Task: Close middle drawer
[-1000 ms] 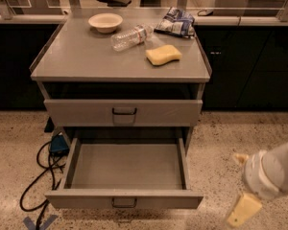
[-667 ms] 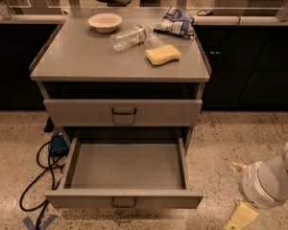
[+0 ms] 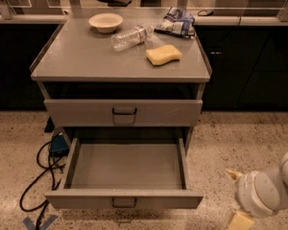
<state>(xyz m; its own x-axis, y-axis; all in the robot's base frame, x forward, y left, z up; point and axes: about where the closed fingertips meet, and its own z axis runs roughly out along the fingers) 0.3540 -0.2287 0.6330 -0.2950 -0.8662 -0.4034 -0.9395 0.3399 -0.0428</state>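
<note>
The middle drawer [image 3: 125,166] is pulled far out of the grey cabinet and is empty. Its flat front [image 3: 86,199] faces me and carries a small dark loop handle [image 3: 124,202]. Above it the uppermost drawer [image 3: 86,113] is pushed in and has the same handle. The lowest drawer is hidden under the open one. My gripper [image 3: 234,198] is low at the right, over the floor, to the right of the open drawer's front corner and apart from it. Its tan fingers [image 3: 240,221] stand apart with nothing between them.
On the cabinet top [image 3: 77,56] lie a white bowl [image 3: 105,21], a clear plastic bottle [image 3: 130,36], a yellow sponge [image 3: 163,54] and a snack bag [image 3: 176,22]. A blue box [image 3: 58,144] with black cables [image 3: 36,186] lies on the floor at the left.
My arm and gripper have sunk a little lower at the right edge. The drawers and the things on top have not moved.
</note>
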